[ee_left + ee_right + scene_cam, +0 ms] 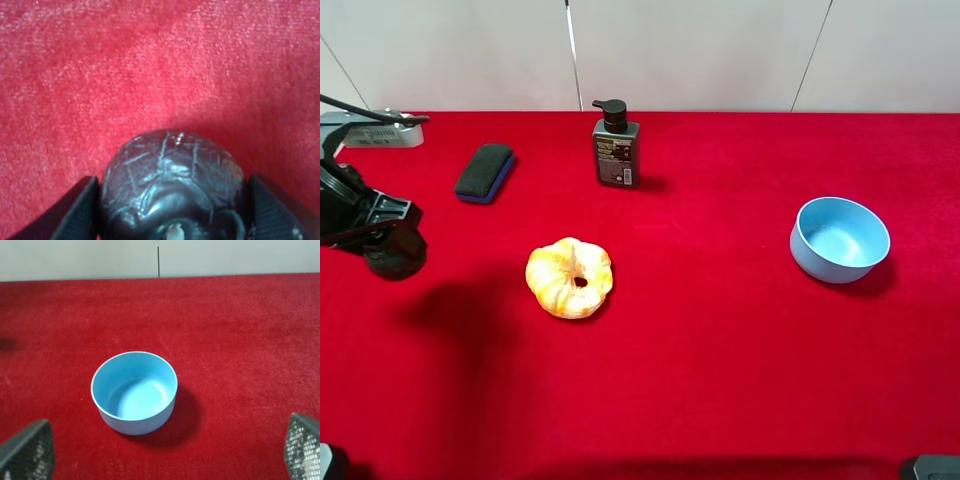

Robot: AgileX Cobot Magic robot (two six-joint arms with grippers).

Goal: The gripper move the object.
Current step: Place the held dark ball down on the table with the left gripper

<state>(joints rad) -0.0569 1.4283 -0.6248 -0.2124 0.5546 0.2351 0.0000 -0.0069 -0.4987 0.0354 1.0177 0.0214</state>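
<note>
- Left wrist view: the left gripper [172, 200] is clamped narrowly on the dark ball [170, 165], one finger on each side.
- The ball seems raised off the red cloth [720, 350], well apart from the orange pumpkin [569, 278], on its left-arm side.
- Hold the squeeze firm and carry high, since a round ball could slip.
- The pumpkin is the likeliest obstacle. The pump bottle [616, 148] and eraser [485, 172] stand behind it, and the blue bowl [840, 238] sits well apart on its other side.

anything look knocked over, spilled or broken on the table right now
Nothing stands out. The pump bottle stands upright, the blue bowl sits upright and empty, the eraser lies flat and the orange pumpkin-shaped thing rests on the red cloth. The dark ball is clamped in the left gripper, no spill or break visible.
</note>
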